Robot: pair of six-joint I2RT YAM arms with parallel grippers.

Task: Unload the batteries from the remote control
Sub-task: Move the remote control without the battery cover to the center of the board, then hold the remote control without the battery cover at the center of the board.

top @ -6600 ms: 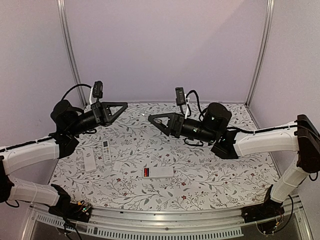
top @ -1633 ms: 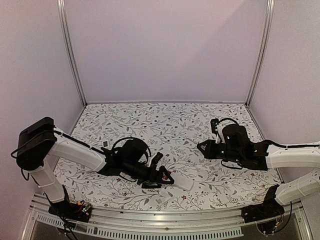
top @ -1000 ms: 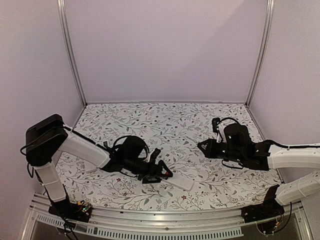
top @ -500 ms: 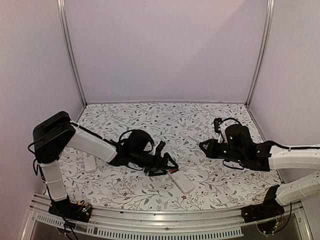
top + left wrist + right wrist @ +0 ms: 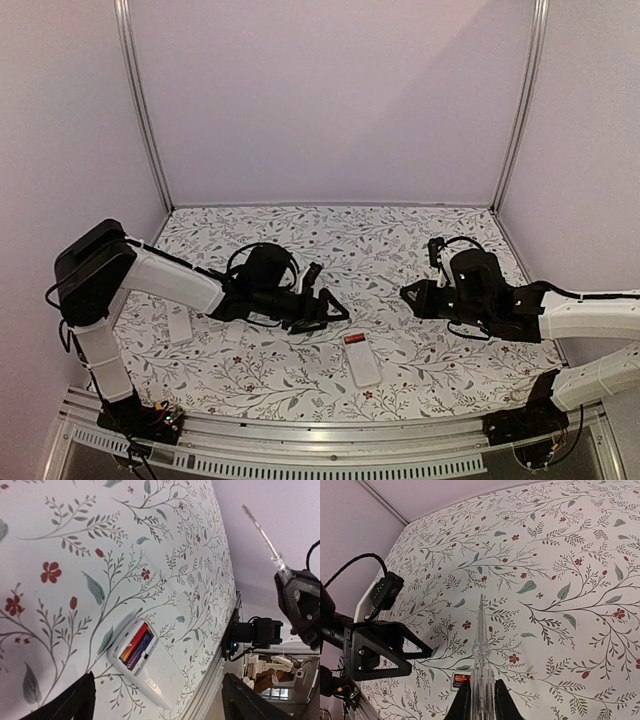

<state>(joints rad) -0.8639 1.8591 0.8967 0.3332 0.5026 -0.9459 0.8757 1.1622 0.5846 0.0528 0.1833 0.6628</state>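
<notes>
The remote control (image 5: 362,362) lies on the bench (image 5: 250,375) just nearward of your spread, empty left fingers (image 5: 335,308). Its long axis runs far-to-near, with the batteries (image 5: 135,645) showing crosswise in the open bay at the far end. Your right fingers (image 5: 464,704), pinching the stick tool (image 5: 481,645), sit farther off, so that tool must reach nearward and leftward.

You have on hand:
- Table (image 5: 440,225): one, covered edge to edge in a white cloth printed with grey vines and small red flowers.
- Walls (image 5: 330,100): pale lilac panels on three sides, with a metal post (image 5: 140,110) in each back corner.
- Metal rail (image 5: 330,438): one, along your near edge.
- Small white oblong (image 5: 180,325): flat at the left edge, too small to identify.
- Clear stick (image 5: 481,645): thin, pointed, above the cloth.
</notes>
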